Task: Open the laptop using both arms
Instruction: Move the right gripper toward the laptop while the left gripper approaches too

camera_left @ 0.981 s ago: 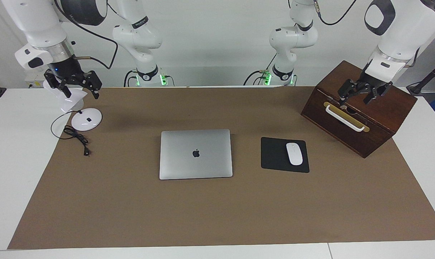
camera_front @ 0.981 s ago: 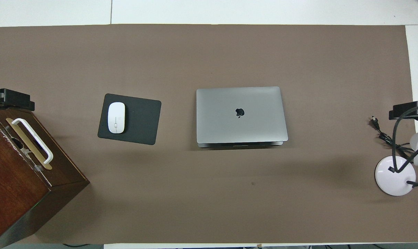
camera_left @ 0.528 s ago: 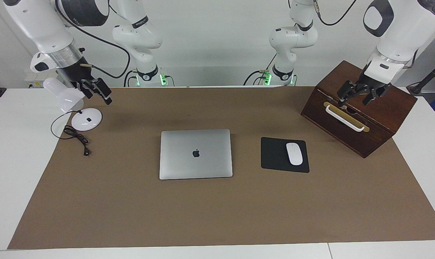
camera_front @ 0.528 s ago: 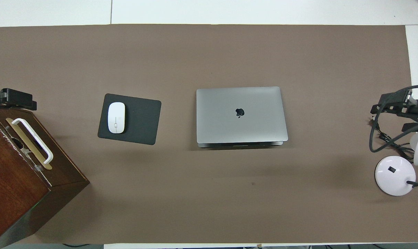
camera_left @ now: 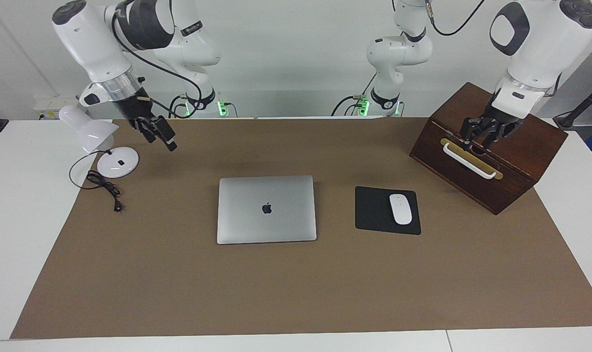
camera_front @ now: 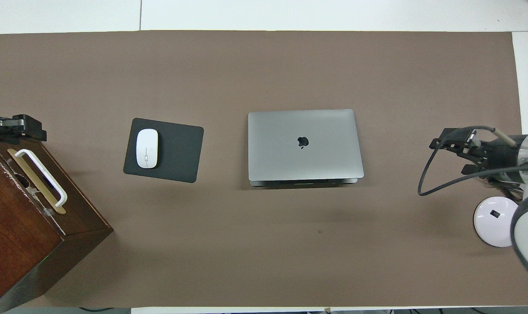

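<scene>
The laptop point(camera_left: 266, 209) lies shut and flat in the middle of the brown mat, apple logo up; it also shows in the overhead view point(camera_front: 304, 144). My right gripper point(camera_left: 165, 138) hangs open and empty in the air over the mat between the desk lamp and the laptop, well clear of the laptop; it also shows in the overhead view point(camera_front: 448, 150). My left gripper point(camera_left: 477, 138) hangs open and empty over the wooden box's top front edge, just above its white handle, seen in the overhead view point(camera_front: 17, 128) at the edge.
A black mouse pad point(camera_left: 374, 211) with a white mouse point(camera_left: 400, 209) lies beside the laptop toward the left arm's end. A brown wooden box point(camera_left: 516, 166) with a white handle point(camera_left: 469, 161) stands at that end. A white desk lamp point(camera_left: 117, 162) and its cable point(camera_left: 105, 188) are at the right arm's end.
My right gripper has swung from over the lamp out over the mat toward the laptop and turned. My left gripper has started closing over the box. The laptop has not moved.
</scene>
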Available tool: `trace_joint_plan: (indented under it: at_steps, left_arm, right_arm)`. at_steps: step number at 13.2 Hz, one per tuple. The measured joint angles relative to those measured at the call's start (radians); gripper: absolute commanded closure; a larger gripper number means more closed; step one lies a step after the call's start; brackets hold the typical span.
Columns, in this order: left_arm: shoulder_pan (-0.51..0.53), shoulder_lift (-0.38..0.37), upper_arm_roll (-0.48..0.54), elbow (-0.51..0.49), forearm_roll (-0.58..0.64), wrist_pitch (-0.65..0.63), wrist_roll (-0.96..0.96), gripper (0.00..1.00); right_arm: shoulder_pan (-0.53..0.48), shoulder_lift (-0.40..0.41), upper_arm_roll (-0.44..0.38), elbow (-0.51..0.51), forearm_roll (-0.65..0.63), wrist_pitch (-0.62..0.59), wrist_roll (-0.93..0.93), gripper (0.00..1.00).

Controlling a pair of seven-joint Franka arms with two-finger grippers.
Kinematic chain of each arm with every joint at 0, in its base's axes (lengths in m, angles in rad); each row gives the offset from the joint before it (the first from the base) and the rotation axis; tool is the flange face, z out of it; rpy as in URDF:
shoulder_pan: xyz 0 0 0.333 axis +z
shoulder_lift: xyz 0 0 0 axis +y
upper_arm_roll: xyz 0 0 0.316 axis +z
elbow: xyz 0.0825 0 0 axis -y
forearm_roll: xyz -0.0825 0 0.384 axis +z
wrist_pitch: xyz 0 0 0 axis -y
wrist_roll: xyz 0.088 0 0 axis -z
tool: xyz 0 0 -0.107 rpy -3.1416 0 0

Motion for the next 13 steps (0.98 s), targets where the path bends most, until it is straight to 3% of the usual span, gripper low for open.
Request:
trace_joint_plan:
  at_steps: [7, 13]
  left_arm:
    - [-0.003, -0.040, -0.016, -0.113, -0.007, 0.109, -0.059, 1.00]
    - [-0.078, -0.102, -0.019, -0.317, -0.034, 0.313, -0.060, 1.00]
  right_arm:
    - [0.142, -0.069, 0.003, -0.224, 0.105, 0.355, 0.003, 0.02]
    - [0.271, -0.175, 0.003, -0.432, 0.111, 0.630, 0.003, 0.01]
